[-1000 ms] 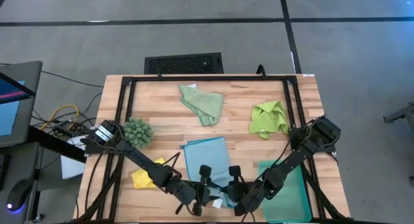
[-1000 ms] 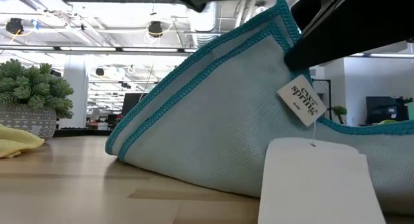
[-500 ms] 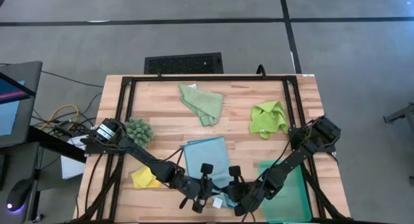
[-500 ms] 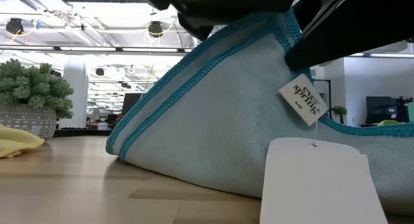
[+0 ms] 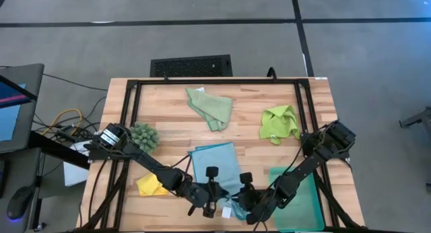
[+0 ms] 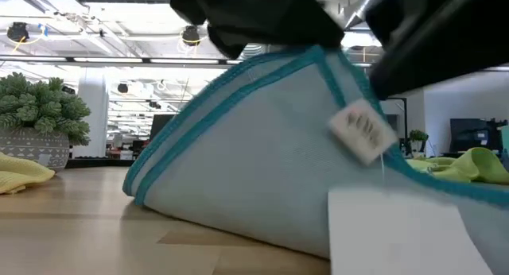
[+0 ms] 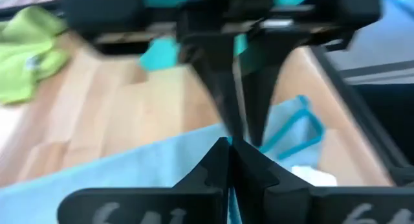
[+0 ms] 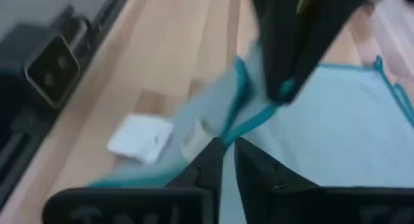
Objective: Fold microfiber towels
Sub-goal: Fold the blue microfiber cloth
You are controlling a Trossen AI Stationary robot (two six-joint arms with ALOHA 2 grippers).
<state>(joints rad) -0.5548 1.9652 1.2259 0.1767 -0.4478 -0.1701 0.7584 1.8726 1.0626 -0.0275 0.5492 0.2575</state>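
The light blue towel (image 5: 217, 167) lay beside the teal tray (image 5: 304, 192), its near edge lifted. The left gripper (image 5: 210, 207) pinched that edge; the right gripper (image 5: 244, 205), slightly parted, straddled it alongside.

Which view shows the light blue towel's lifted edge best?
The low view: the light blue towel rises tent-like off the table, teal hem and tag visible. The high view shows it lifted between both grippers near the front edge, partly covered. The left wrist view shows the left gripper shut on it; the right wrist view is blurred.
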